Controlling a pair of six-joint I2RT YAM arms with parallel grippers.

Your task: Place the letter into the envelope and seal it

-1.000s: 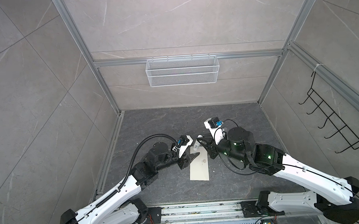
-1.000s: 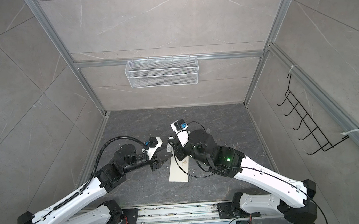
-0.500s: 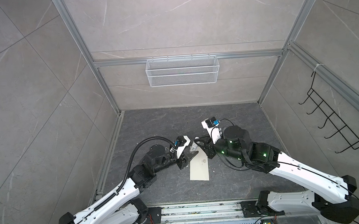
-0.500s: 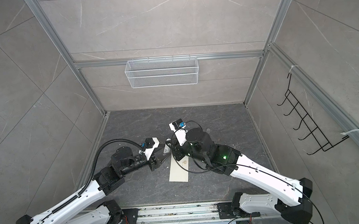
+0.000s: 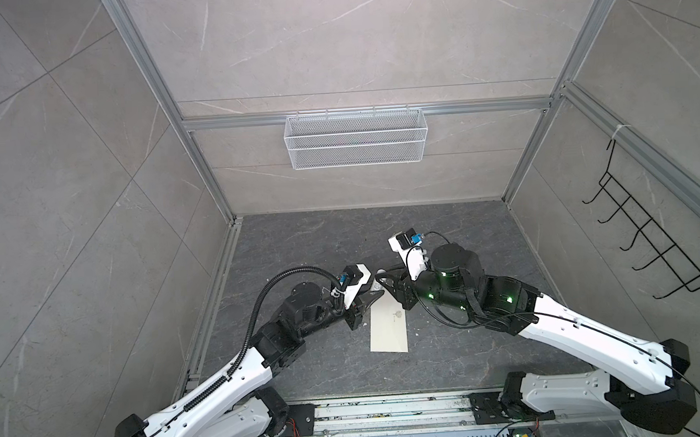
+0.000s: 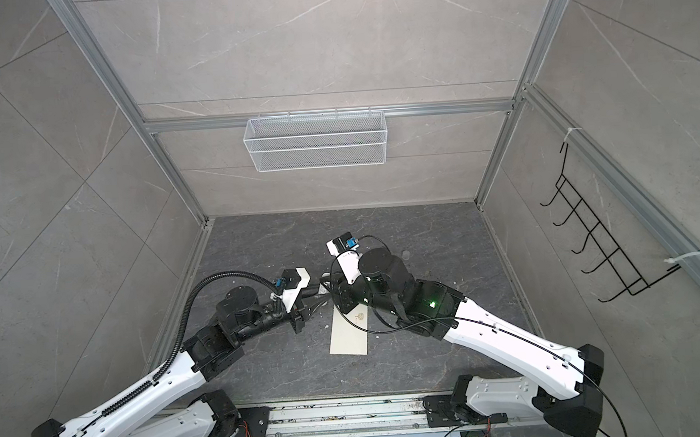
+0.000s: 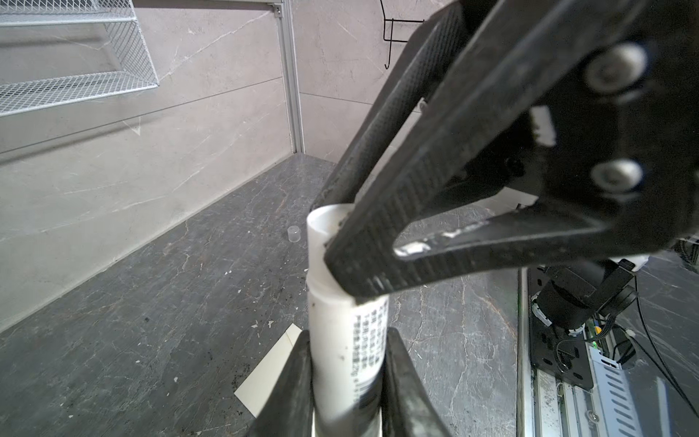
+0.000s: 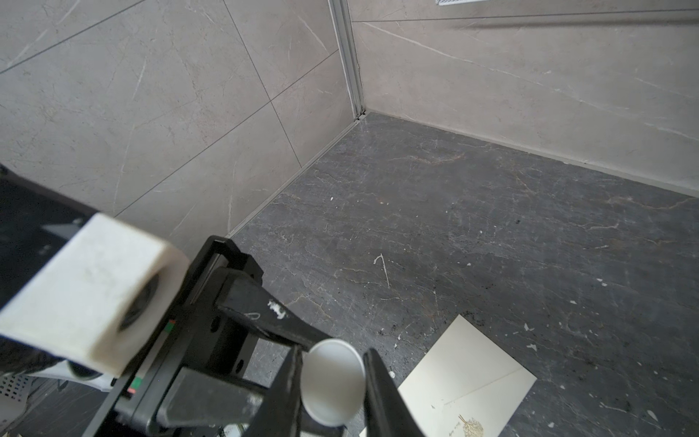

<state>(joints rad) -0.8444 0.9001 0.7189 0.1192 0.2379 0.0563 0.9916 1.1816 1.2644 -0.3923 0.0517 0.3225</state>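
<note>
The cream-white envelope (image 5: 388,327) (image 6: 348,334) lies flat on the dark floor near the front middle, its small emblem up (image 8: 469,429). The letter does not show in any view. Just above the envelope's far end the two grippers meet tip to tip. My left gripper (image 5: 371,300) (image 7: 348,333) is shut on the body of a white glue stick (image 7: 342,363). My right gripper (image 5: 387,287) (image 8: 333,352) has its fingers on either side of the stick's round far end (image 8: 333,382), closed against it.
A small clear cap (image 7: 293,233) stands on the floor behind the grippers. A white wire basket (image 5: 356,138) hangs on the back wall and a black hook rack (image 5: 650,251) on the right wall. The base rail (image 5: 393,410) runs along the front edge.
My left gripper's jaws have narrowed onto the glue stick. Both wrists have shifted slightly left, the right one also toward the back and the left one toward the front. The envelope has not moved.
</note>
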